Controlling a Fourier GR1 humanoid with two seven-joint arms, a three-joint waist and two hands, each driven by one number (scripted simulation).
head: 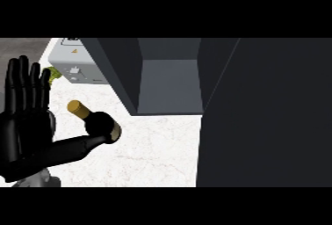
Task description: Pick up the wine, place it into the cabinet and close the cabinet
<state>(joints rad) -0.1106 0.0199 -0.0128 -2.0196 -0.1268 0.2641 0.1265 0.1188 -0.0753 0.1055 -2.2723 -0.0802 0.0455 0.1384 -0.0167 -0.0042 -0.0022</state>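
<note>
Dark glass shows near the view's left: the wine (pixel 95 121) stands upright on the white marble table (pixel 149 154), cork end pointing up-left, not yet picked up. It sits just beside the left hand (pixel 24 127), whose fingers stand straight and apart, palm toward the view, thumb stretching out under the bottle's body. That hand is resting at the left edge and grips nothing. The right hand is not in view, so its state cannot be told.

Open and grey inside, the cabinet (pixel 170 88) stands to the bottle's right, its door (pixel 266 114) swung out as a big dark slab filling the right half of the view.

Risks, as I judge them: a bottle standing upright can tip over when touched, and a nudge from the thumb could send it away from the grasp. The cabinet's mouth looks narrow between its left wall and the door, so a bottle carried crosswise could knock either edge. The door also hides much of the table, so anything behind it cannot be judged.

Room: bare marble lies between the bottle and the cabinet. A white appliance (pixel 74 59) and a small green thing (pixel 53 74) sit behind the hand, crowding the far left.
</note>
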